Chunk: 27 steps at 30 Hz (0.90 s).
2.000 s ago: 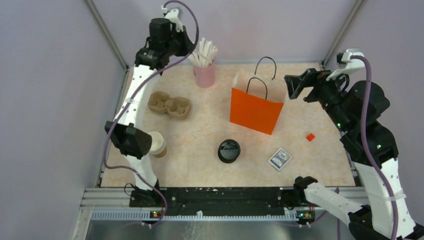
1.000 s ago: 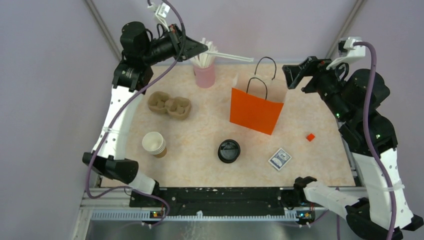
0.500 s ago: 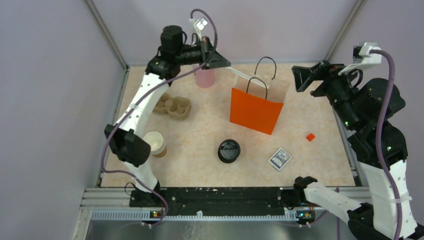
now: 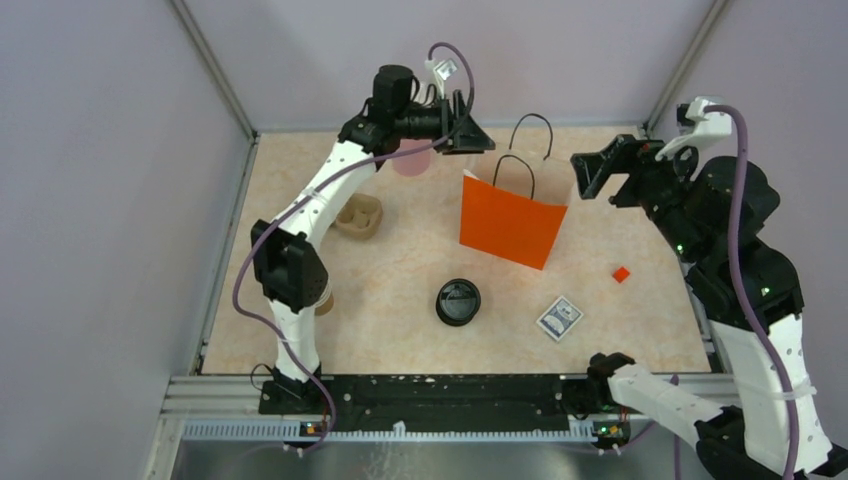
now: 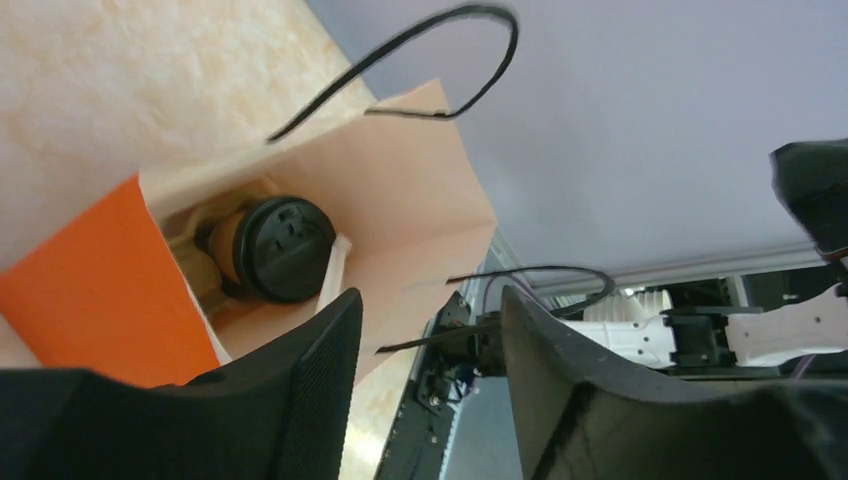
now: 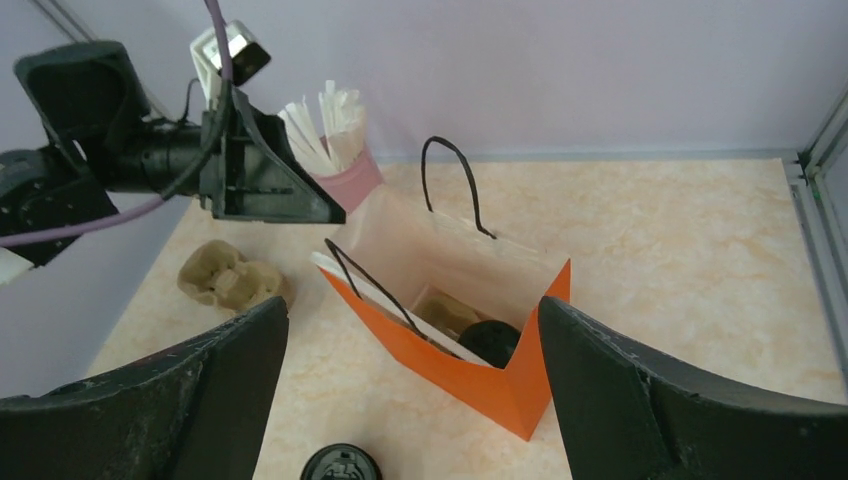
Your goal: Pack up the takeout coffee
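From above, we see the orange bag (image 4: 510,222) standing upright toward the far edge of the bench (image 4: 390,300), right of the middle, with its mouth open. The left gripper (image 4: 476,139) hangs above the bag's far left corner. The right gripper (image 4: 600,172) hangs near the bag's right side, apart from it. We cannot see into the bag from here. A loose black lid (image 4: 458,301) lies flat toward the near edge. A cup carrier (image 4: 360,216) sits toward the left edge, partly under the left arm.

From the left wrist we look down into the bag. The takeout coffee (image 5: 283,248) sits at the bottom, its black lid facing us and some brown cup showing beside it. We cannot tell whether it stands straight or leans. A white stick (image 5: 335,268) rests just beside the lid. The left gripper's two fingers (image 5: 300,400) stand partly apart with nothing between them.

From the right wrist, the right gripper's fingers (image 6: 180,400) are spread wide and empty, framing the bag from above. The coffee's lid shows low inside the bag. A pink cup (image 6: 355,182) of white sticks stands behind the bag, by the left gripper.
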Available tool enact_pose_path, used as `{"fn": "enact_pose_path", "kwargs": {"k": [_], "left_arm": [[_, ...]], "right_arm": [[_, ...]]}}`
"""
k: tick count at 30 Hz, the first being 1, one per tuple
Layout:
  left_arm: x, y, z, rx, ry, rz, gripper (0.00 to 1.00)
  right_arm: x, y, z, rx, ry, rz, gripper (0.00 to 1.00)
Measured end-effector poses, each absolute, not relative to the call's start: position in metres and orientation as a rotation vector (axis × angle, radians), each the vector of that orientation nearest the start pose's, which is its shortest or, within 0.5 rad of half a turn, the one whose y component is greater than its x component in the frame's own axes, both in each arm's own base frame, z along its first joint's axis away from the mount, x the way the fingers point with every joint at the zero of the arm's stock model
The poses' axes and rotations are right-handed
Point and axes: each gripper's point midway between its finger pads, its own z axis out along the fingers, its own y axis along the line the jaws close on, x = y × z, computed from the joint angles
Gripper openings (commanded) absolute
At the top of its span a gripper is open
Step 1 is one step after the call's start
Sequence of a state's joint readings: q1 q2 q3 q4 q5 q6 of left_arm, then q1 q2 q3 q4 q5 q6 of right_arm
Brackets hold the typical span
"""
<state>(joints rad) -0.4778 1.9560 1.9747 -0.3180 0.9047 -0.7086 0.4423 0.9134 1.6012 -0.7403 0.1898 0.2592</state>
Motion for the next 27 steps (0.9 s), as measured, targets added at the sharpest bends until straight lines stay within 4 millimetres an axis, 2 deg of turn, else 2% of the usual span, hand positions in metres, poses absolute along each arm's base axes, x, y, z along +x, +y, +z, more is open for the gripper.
{"fn": "enact_pose_path", "kwargs": {"k": [1,7,12,17,20,24,27], "left_arm": [[0.383,-0.371,0.349,0.483,2.033,-1.601,0.98],[0.397,-0.361,0.392,0.516,1.920,-1.545,0.99],[0.413,-0.331,0.410,0.443,1.889,-1.429,0.99],[0.418,-0.297,0.432,0.378,1.845,-1.215,0.99],[0.400,-0.277,0.459,0.371,1.779,-1.099,0.99],[0.352,-0.244,0.498,0.361,1.659,-0.985,0.99],[0.318,-0.223,0.513,0.348,1.597,-0.945,0.99]], "right_arm": [[0.242,0.089,0.466,-0.001,1.658,0.381,0.95],[0.252,0.089,0.429,0.089,1.818,0.350,0.95],[0.262,0.091,0.405,0.163,1.914,0.329,0.96],[0.259,0.093,0.405,0.175,1.921,0.351,0.96],[0.256,0.096,0.413,0.162,1.903,0.384,0.97],[0.253,0.106,0.431,0.130,1.854,0.463,0.97],[0.248,0.112,0.441,0.128,1.819,0.532,0.97]]}}
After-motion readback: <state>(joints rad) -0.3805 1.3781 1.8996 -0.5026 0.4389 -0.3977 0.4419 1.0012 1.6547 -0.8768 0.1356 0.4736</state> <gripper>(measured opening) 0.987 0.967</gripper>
